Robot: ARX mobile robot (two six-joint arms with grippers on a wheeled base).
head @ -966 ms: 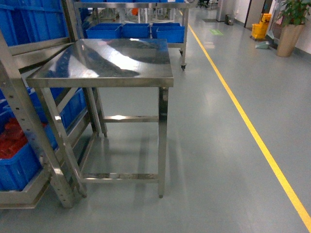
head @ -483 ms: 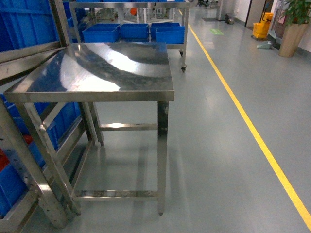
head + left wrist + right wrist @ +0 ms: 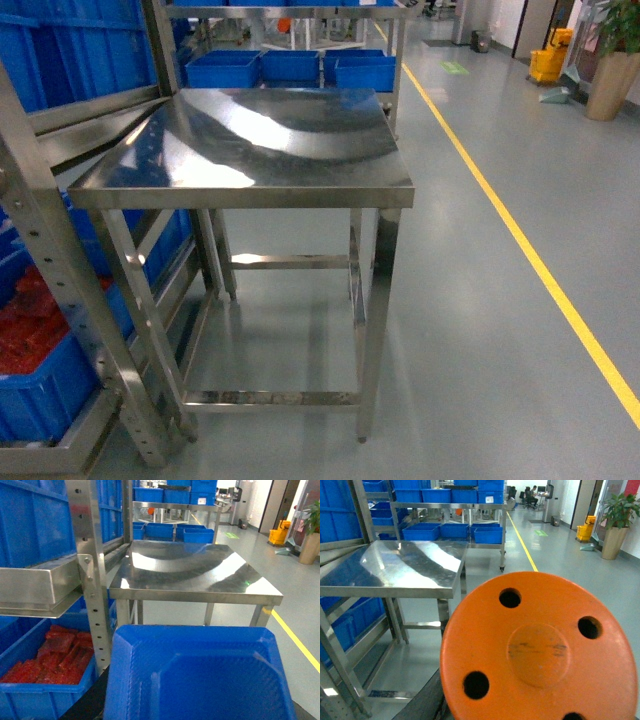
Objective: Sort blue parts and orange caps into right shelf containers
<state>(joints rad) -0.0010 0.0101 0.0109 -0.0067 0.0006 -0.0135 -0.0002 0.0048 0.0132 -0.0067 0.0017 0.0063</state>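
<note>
The shelf (image 3: 60,250) took up the whole left edge of the head view, perforated steel uprights with slanted rails. Blue containers (image 3: 40,390) sat in it, and the low one at the bottom left corner was full of red parts (image 3: 30,325). More containers were stacked higher up at the top left. The left wrist view showed the same upright (image 3: 92,580) close up, with that red-filled crate (image 3: 50,655) sitting below and left of it.

Right beside the shelf stood a steel table (image 3: 260,150) with a bare shiny top, its left edge just about against the rack's rails. Behind it, past the table's far edge, there was another rack (image 3: 300,40) with a row of blue crates (image 3: 290,68) on it. A yellow line (image 3: 520,250) ran along the grey floor on the right.

The left wrist camera had its lower middle filled by a blue part (image 3: 200,675) right in front of the lens. The right wrist camera had an orange cap (image 3: 540,650) with round holes in the same spot. The grippers' fingers were partly open and most likely gripping those two.
</note>
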